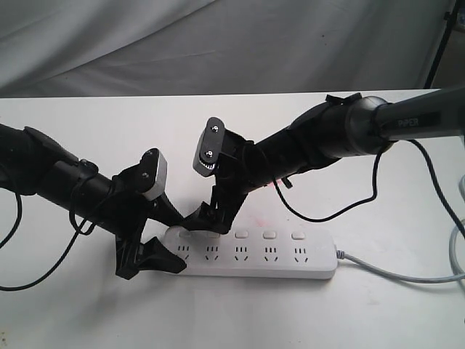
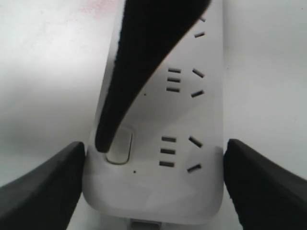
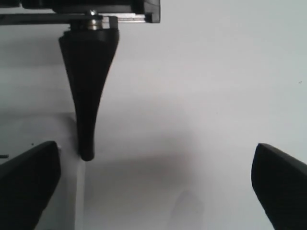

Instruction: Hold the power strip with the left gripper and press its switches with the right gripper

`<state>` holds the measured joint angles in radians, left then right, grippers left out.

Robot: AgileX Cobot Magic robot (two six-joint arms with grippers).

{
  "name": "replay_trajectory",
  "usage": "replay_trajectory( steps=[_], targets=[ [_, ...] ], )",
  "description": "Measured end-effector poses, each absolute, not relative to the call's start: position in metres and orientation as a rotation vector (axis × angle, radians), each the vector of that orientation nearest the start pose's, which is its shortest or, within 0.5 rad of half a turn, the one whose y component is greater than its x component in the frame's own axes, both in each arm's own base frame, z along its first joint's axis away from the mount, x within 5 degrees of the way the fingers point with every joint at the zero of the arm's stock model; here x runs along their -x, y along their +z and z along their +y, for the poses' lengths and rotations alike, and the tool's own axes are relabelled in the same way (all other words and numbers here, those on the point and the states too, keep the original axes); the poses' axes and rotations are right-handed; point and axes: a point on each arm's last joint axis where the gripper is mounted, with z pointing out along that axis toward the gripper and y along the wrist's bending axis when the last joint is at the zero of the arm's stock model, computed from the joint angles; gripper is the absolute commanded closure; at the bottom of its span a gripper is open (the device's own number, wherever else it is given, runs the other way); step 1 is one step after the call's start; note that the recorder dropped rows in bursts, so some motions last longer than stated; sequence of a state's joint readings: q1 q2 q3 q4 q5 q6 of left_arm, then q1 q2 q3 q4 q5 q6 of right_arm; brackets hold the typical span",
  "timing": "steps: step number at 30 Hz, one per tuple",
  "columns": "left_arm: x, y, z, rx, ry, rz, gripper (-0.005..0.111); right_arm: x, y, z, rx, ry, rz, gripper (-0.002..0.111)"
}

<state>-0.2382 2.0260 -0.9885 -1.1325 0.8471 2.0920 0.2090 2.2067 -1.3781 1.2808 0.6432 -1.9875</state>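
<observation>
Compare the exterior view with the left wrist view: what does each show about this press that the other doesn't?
Exterior only: the whole power strip, all five switches, the grey cord and both arms. Left wrist only: the left gripper with its fingers against both long edges of the strip, and a dark tip just over the end switch's edge. Both: the left gripper astride the strip's end, with the right gripper above it.

The left pincer (image 1: 173,241) is a black two-finger claw with a plain pale grey block (image 1: 155,177) on a cable-wrapped black arm (image 1: 51,178). The right pincer (image 1: 207,217) carries a black plate (image 1: 209,149) with two silver screws. Its glossy dark arm (image 1: 363,123) reads PIPER and trails a loose black cable (image 1: 341,211).
</observation>
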Motion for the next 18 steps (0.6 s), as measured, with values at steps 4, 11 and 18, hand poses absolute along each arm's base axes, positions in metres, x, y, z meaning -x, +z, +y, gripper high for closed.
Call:
replay_trajectory(
  steps=[4,11,18],
  targets=[
    [-0.31,0.103,-0.139,-1.687,-0.803,1.918,0.063,-0.421,0.114,0.143,1.309,0.507,1.953,0.004],
    [-0.31,0.103,-0.139,-1.687,-0.803,1.918,0.063,-0.421,0.114,0.144,1.308,0.517,1.951,0.004],
    [-0.31,0.103,-0.139,-1.687,-0.803,1.918,0.063,-0.417,0.113,0.156,1.342,0.509,1.938,0.004]
  ],
)
